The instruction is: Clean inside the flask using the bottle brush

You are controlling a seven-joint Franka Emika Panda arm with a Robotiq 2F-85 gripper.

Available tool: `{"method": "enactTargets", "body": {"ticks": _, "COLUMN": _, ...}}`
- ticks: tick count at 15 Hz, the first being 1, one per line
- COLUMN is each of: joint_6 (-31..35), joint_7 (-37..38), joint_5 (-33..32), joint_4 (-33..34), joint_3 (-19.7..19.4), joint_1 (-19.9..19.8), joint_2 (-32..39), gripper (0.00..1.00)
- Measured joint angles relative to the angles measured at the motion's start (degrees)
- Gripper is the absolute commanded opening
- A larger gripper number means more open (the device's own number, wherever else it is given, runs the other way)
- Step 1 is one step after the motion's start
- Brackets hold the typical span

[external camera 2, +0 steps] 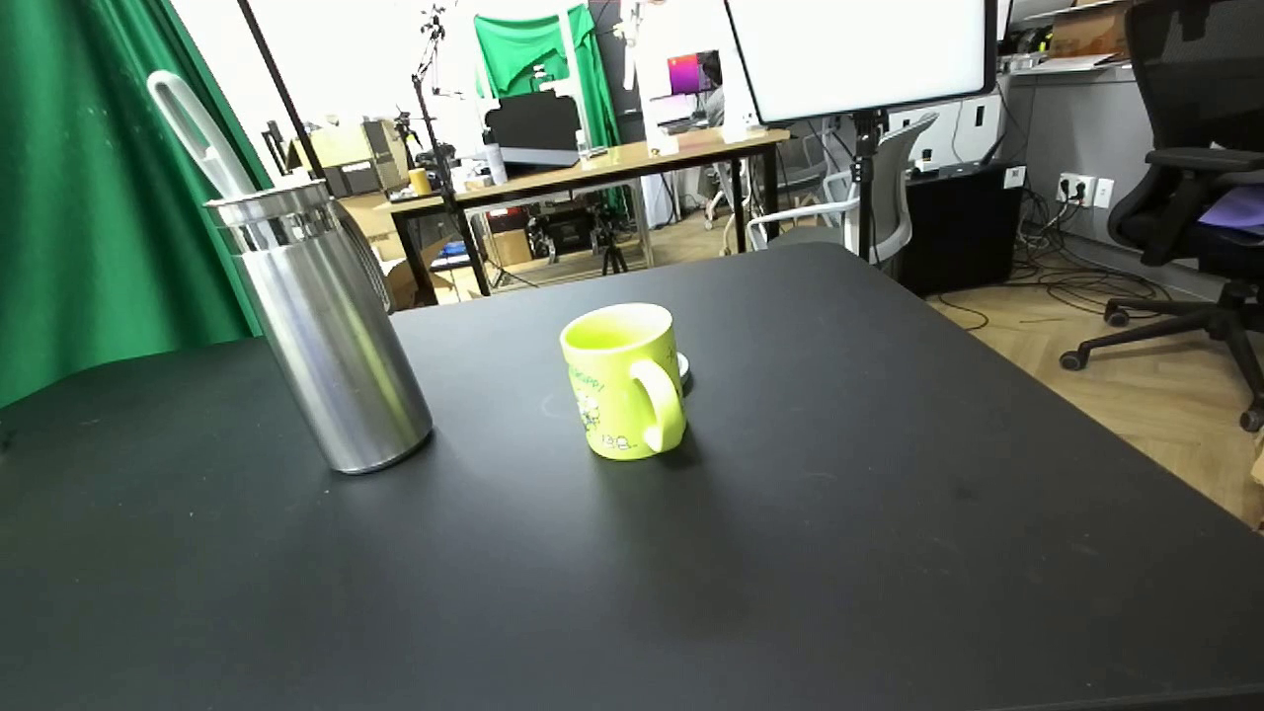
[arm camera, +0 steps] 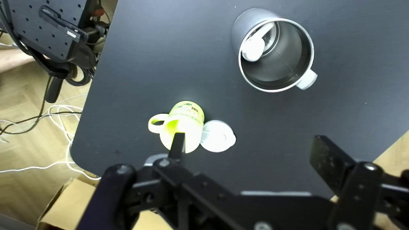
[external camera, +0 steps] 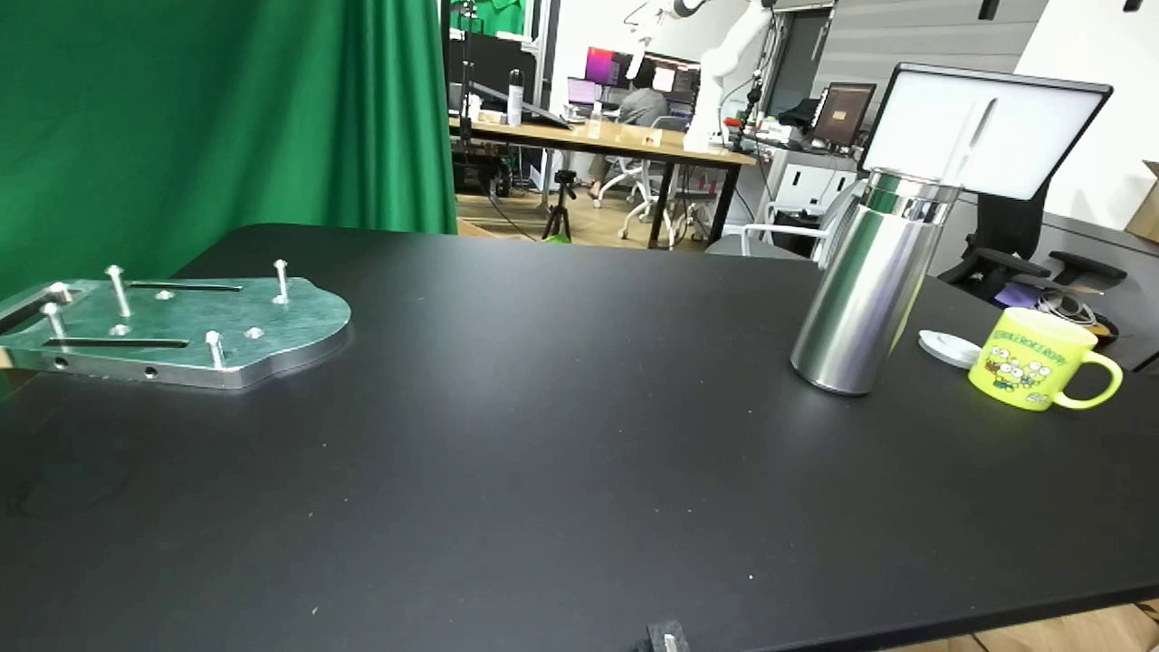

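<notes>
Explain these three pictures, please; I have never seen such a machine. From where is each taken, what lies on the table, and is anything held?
The machine is a robot arm steered by a person. The wrist view looks down past its black two-fingered end effector, which is open and holds nothing. The two exterior views come from cameras outside the robot. On the black table stand a tall brushed-steel cylindrical flask and a yellow-green mug; a round white lid lies beside the mug. A white-handled bottle brush pokes out of the flask. An exterior view shows a flat metal plate with upright bolts.
</notes>
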Motion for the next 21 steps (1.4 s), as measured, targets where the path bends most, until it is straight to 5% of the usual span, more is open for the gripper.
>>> {"method": "enactTargets", "body": {"ticks": 9, "joint_6": 5.8, "joint_7": 16.8, "joint_5": -1.7, "joint_4": -6.1, "joint_3": 2.4, "joint_1": 1.0, "joint_2": -0.2, "gripper": 1.00}}
{"method": "enactTargets", "body": {"ticks": 19, "joint_6": 11.8, "joint_7": 18.2, "joint_5": 0.6, "joint_4": -12.8, "joint_3": 2.5, "joint_1": 2.7, "joint_2": -0.3, "gripper": 1.00}}
{"method": "enactTargets", "body": {"ticks": 20, "joint_6": 12.8, "joint_7": 18.1, "joint_5": 0.8, "joint_4": -13.4, "joint_3": 2.5, "joint_1": 2.7, "joint_2": -0.3, "gripper": 0.75}}
{"method": "enactTargets", "body": {"ticks": 21, "joint_6": 13.7, "joint_7": 18.1, "joint_5": 1.0, "joint_4": -13.9, "joint_3": 2.5, "joint_1": 2.7, "joint_2": -0.3, "gripper": 0.73}}
